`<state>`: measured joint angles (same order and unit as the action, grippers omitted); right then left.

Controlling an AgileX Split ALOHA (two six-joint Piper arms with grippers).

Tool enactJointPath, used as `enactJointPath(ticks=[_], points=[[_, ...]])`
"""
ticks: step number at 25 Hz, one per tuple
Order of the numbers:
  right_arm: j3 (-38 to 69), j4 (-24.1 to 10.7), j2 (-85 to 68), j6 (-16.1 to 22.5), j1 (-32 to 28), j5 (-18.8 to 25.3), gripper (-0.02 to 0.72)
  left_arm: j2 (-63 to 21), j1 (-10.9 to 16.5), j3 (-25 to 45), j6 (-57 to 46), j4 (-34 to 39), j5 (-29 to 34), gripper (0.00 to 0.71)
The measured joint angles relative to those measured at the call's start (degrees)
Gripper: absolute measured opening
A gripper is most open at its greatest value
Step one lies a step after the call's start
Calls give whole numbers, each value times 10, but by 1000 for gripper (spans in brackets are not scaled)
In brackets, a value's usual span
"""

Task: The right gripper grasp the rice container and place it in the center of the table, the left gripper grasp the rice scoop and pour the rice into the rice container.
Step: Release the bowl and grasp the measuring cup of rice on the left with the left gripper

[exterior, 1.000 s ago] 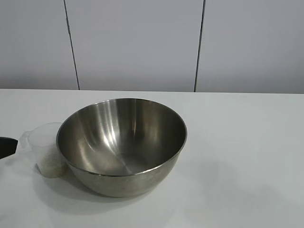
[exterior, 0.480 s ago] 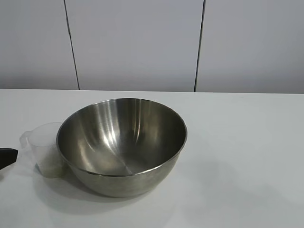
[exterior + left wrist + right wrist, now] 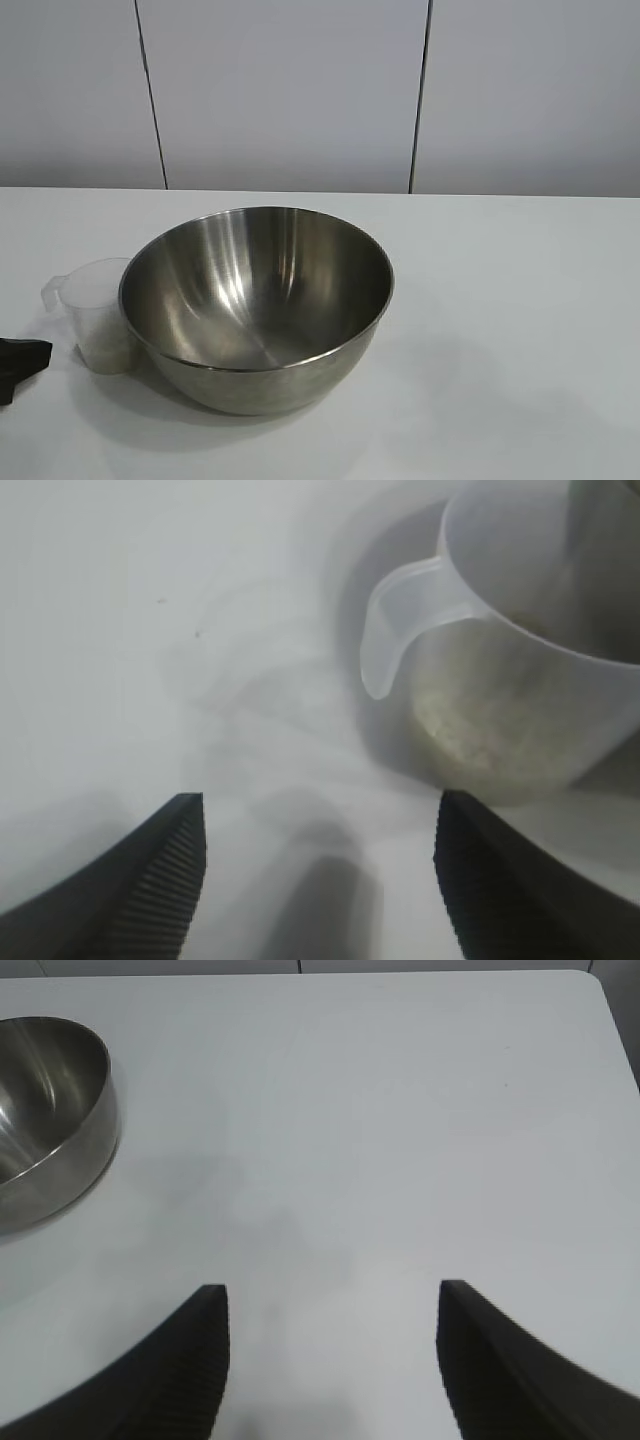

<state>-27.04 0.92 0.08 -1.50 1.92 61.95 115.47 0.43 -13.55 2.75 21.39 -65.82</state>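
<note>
- My left hand [image 3: 18, 362] sits at the far left edge of the worktop [image 3: 520, 300], low over the surface. Its two ridged fingers [image 3: 165, 875] stand apart with nothing between them.
- Just ahead of it stands the cup [image 3: 97, 313], upright, clear plastic, with its small curved handle [image 3: 395, 620] turned toward my left hand. A shallow layer of rice [image 3: 470, 735] lies in the bottom.
- The cup stands right against the left flank of the steel bowl [image 3: 258, 305]; I cannot tell whether they touch.
- The bowl rests upright near the middle of the worktop, a little left of centre, and no rice shows inside it. I judge the placing step done, so the step in hand is my left hand's reach for the cup.
- Next, I think, I must carry my open fingers around the cup's body or handle without knocking it into the bowl, close, lift above the bowl's rim, then tip it over.
- My right hand [image 3: 330, 1360] hangs over bare worktop well to the right of the bowl, fingers apart, holding nothing, idle.
</note>
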Motion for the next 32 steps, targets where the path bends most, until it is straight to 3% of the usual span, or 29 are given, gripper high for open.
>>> enactJointPath(ticks=[17,19,22,23,26,32], points=[[0,0,0,0,0,0,421,4,0,-60,-28,1,-2,472],[0,0,0,0,0,0,421,4,0,-60,-28,2,-2,398],[0,0,0,0,0,0,421,4,0,-60,-28,3,-2,135],[0,0,0,0,0,0,421,4,0,-60,-28,3,-2,84],[0,0,0,0,0,0,421,4,0,-60,-28,4,-2,22],[0,0,0,0,0,0,421,-18,0,-60,-13,4,3,10]])
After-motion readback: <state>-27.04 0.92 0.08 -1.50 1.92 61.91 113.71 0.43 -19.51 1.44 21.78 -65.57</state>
